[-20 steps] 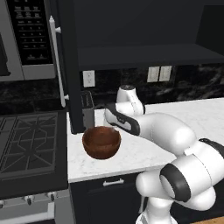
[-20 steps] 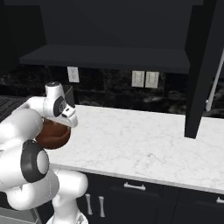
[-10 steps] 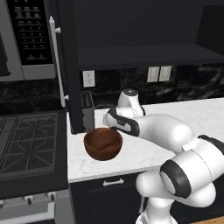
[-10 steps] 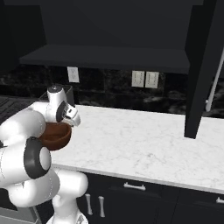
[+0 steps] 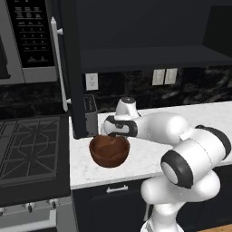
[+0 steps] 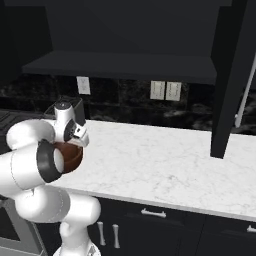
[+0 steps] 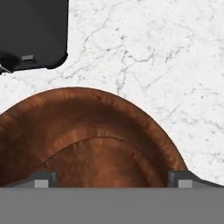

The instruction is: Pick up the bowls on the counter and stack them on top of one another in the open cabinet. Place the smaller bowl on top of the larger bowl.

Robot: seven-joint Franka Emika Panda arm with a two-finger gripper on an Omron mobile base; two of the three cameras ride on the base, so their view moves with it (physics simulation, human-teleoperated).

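The wide, deep reddish-brown wooden bowl (image 5: 109, 151) sits on the white marble-look counter (image 5: 190, 118), close to the counter's front edge and near its left end, beside the black gas stovetop (image 5: 27, 149). A dark box-shaped appliance (image 5: 90, 113) stands just behind it, toward the back edge.

The white arm's two-finger gripper (image 7: 113, 178) hangs right over the bowl with its jaws spread wide and nothing between them. In the hand view the left fingertip is over the bowl's hollow, and the right one is at the bowl's right rim.

Several things could go wrong from here. If the hand drops as it stands, the right tip would probably land on the rim; one finger needs to go outside the wall. A thick, glossy rim may slip from a shallow pinch. A sideways nudge could slide the bowl toward the front edge. On the lift, the open navy-black cabinet's door (image 5: 72, 68) with its long silver bar handle (image 5: 59, 63) hangs just above and to the left, and its lower edge could catch the bowl.
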